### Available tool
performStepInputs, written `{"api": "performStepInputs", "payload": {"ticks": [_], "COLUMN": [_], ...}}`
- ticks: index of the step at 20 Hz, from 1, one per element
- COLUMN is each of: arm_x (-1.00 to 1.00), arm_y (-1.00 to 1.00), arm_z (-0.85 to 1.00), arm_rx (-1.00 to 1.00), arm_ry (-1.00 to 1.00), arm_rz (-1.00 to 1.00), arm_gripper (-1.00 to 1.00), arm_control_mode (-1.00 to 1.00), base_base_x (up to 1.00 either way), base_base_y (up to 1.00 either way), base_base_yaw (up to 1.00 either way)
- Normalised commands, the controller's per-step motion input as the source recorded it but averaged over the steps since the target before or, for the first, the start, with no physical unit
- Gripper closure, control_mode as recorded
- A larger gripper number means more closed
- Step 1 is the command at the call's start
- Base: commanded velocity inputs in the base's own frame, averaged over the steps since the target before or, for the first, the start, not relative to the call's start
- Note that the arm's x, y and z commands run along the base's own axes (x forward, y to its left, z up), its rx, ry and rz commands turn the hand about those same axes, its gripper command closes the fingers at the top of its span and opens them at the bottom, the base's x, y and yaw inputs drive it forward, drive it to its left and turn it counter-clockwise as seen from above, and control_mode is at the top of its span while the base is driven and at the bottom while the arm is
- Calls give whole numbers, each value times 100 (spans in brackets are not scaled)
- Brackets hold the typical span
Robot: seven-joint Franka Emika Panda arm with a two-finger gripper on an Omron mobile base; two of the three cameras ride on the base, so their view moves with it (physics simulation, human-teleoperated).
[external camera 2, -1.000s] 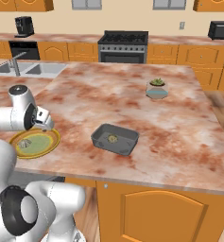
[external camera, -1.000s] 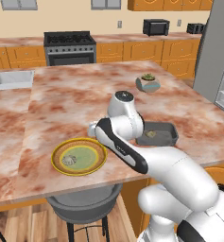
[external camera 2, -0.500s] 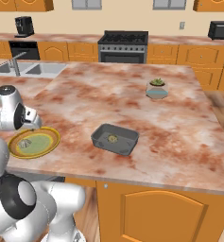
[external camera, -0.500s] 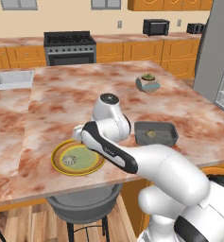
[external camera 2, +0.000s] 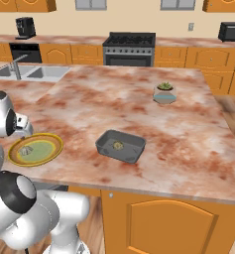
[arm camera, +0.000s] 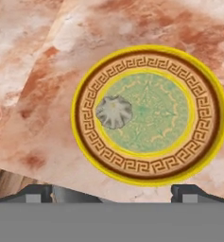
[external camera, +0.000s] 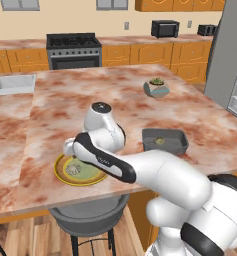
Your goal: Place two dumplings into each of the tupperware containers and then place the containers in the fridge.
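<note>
1. A marbled reddish-pink surface point(external camera: 65, 100) is seen as a kitchen island, with orange wooden cabinets point(external camera 2: 158, 223) under it and along the back wall.
2. A black stove point(external camera: 74, 50) and a microwave are placed along the back counters, a sink is set in the marbled surface at the left; the grey fridge point(external camera: 229, 55) is seen at the right edge of the left base view.
3. A yellow-rimmed plate point(arm camera: 212, 94) is set near the front edge of the surface; one pale dumpling point(arm camera: 114, 112) is seen on its green centre, toward the left in the hand view.
4. The hand point(external camera 2: 25, 128) is held above the plate, its jaws spread wide, nothing gripped; the two dark fingertips point(arm camera: 38, 193) are seen at the bottom of the hand view, well apart.
5. A dark grey tupperware container point(external camera 2: 134, 154) is placed on the surface to the right of the plate, apart from it; a small tan lump point(external camera 2: 118, 145) is seen inside.
6. A potted plant point(external camera 2: 164, 93) in a grey bowl is set farther back on the surface.
7. A grey stool point(external camera: 87, 220) is seen under the front edge, below the plate.
8. In the left base view the plate is partly covered by the arm.
</note>
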Motion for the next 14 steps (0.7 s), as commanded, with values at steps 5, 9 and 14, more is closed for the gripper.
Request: {"api": "performStepInputs", "payload": {"ticks": [5,9,14], "arm_x": [0,2,20], "arm_y": [5,11,26], "arm_z": [-53,-47,-42], "arm_rx": [0,0,0], "arm_ry": [0,0,0], "arm_rz": [0,0,0], "arm_gripper": [-100,-100,-100], "arm_control_mode": [-100,-100,-100], "base_base_x": [0,0,0], "base_base_y": [0,0,0], "base_base_yaw": [0,0,0]}}
